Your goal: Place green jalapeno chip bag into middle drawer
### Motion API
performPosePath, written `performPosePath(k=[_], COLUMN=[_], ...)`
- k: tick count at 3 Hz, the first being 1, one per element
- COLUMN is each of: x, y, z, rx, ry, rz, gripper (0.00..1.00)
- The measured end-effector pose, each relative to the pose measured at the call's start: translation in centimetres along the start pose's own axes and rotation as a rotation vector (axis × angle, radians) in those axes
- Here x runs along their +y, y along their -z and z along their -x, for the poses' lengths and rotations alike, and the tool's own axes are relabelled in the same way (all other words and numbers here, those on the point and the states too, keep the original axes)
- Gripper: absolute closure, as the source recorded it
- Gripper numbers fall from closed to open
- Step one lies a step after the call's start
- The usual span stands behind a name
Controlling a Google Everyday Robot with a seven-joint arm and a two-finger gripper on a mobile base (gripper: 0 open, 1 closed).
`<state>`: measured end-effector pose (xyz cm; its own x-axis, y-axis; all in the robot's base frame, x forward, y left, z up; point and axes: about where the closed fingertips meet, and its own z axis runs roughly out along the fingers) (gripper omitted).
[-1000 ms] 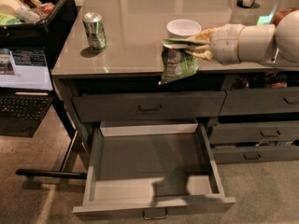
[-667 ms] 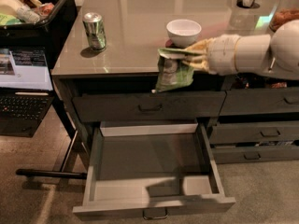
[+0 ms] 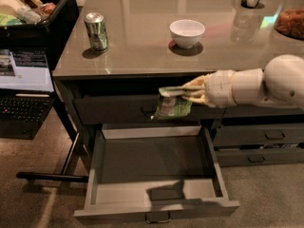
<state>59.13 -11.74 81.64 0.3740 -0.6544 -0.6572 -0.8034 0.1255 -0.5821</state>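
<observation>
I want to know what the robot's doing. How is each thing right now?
Small crinkled green jalapeno chip bag: held in the air above the open drawer.
White two-finger gripper: shut on the bag, in front of the top drawer.
Wide grey middle drawer: pulled open, empty.
Shallow grey top drawer: shut.
Green-and-silver drink can: upright on the counter.
White bowl: upright.

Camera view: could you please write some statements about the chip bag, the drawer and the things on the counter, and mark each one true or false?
1. The gripper holds the green jalapeno chip bag over the open middle drawer. True.
2. The chip bag lies on the drawer floor. False: it hangs from the gripper.
3. The drink can stands upright, left of the white bowl. True.
4. The white bowl is tipped on its side. False: it stands upright on the counter.
</observation>
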Motion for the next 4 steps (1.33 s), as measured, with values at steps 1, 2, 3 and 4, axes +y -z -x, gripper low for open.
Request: performPosePath(k=[1,2,3,4], x=[4.1,8.9,13.3,16.4], y=[-2.3,-5.0,-7.7,-10.7], z=[-3.2,-6.6,-9.4,-11.5], rx=[0.005,0.016,0.010,-0.019], ry=[-0.075,-0.146,-0.202,-0.239], rz=[0.094,0.201,0.250,0.239], gripper=[1.00,1.00,1.00,1.00])
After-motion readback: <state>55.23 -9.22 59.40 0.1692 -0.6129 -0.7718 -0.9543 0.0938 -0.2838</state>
